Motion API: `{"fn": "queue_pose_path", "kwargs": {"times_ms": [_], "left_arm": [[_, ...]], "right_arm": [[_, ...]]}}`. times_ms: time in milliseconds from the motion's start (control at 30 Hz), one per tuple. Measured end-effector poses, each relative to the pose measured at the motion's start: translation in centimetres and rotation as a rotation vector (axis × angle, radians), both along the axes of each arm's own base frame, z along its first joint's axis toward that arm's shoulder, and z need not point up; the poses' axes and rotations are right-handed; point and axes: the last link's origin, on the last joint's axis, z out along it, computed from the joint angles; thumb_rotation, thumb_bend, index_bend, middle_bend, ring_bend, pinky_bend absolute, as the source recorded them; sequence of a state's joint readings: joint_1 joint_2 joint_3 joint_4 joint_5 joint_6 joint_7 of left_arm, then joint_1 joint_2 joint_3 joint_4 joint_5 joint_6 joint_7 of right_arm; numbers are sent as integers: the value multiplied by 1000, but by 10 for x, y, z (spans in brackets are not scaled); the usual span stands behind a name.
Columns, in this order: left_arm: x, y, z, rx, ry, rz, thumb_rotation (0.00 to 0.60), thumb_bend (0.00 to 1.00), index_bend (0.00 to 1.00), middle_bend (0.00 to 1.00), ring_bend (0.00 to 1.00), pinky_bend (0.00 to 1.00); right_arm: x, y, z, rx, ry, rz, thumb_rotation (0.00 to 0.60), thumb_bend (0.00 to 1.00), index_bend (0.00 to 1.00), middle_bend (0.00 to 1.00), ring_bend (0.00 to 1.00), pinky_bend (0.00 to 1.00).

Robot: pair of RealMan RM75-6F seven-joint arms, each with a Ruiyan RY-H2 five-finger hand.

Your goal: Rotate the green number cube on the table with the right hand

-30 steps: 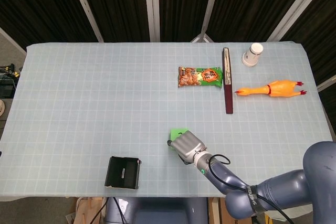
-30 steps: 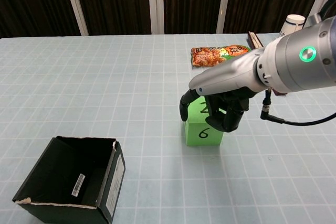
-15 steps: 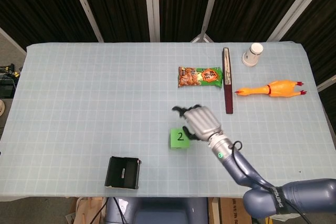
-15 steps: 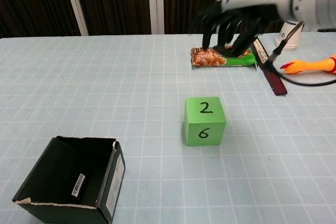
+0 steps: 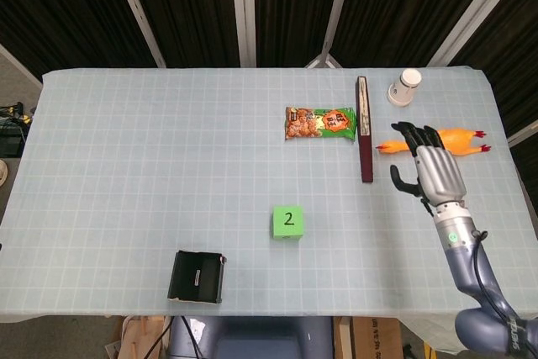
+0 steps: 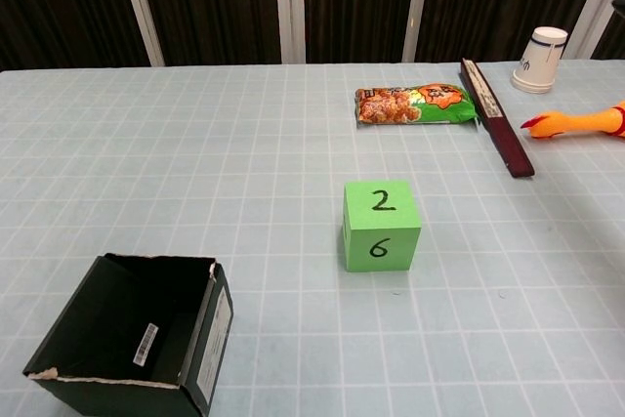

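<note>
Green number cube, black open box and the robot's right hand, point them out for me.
Green number cube [image 6: 381, 200], chest view, top face by the 2.
Black open box [image 6: 203, 337], chest view, right outer wall.
Right hand [image 5: 437, 172], head view, back of hand.

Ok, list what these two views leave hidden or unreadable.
- Green number cube: only faces 2 and 6 show; the rest face away.
- Rubber chicken: chest view's right edge crops its tail; the right hand overlaps it in the head view.
- Left hand: in neither view.
- Black box label: too small to read.
</note>
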State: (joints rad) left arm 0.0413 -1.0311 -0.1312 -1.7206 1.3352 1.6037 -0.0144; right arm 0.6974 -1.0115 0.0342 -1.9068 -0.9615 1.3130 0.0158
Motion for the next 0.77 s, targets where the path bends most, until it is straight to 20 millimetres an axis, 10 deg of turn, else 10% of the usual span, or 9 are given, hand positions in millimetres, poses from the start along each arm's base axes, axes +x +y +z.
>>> {"fn": "queue_pose_path", "kwargs": {"times_ms": [333, 767], "left_arm": [[2, -1, -1, -13, 3, -36, 600, 270, 2, 0, 25, 160], [1, -3, -6, -34, 41, -35, 600, 268, 2, 0, 14, 154]], "right_arm": [[-67, 108, -13, -39, 146, 60, 600, 499, 141, 106, 103, 21], [-91, 146, -8, -155, 284, 55, 600, 478, 67, 55, 42, 0]]}}
